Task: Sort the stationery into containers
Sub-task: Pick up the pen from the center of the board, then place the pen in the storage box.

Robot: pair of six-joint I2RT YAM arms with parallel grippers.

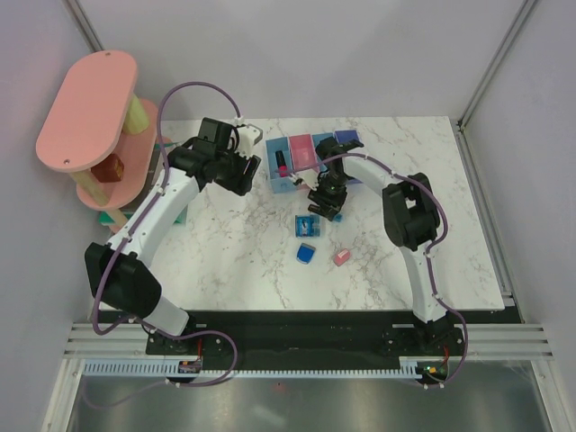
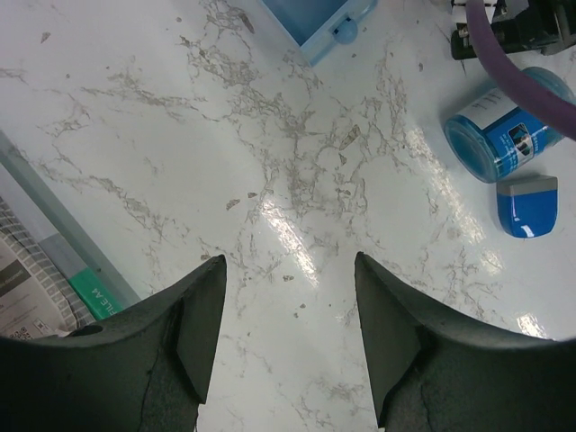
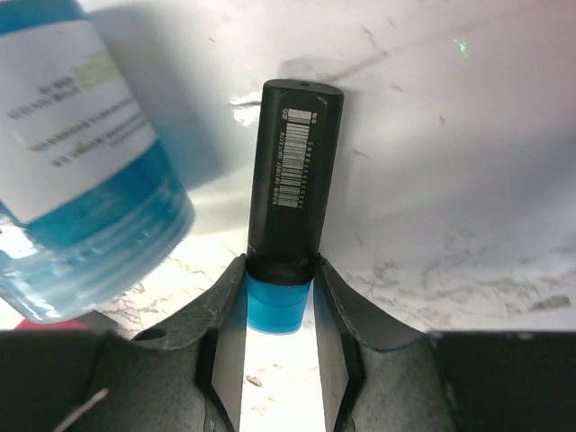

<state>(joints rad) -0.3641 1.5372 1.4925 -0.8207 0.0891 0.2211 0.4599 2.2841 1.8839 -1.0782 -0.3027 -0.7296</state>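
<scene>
While pinching the blue-capped marker (image 3: pixel 292 162) in the right gripper (image 3: pixel 280 274), lift clear of the blue roll (image 3: pixel 81 171), with left gripper (image 2: pixel 288 270) spread.

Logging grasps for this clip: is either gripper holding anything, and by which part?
The right gripper clamps the black cylindrical marker at its blue cap end. The left gripper is open, holding nothing.

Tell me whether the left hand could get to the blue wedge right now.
Probably yes: the left hand is open and empty, and nothing lies between it and the wedge; only the blue roll sits close beside it.
</scene>
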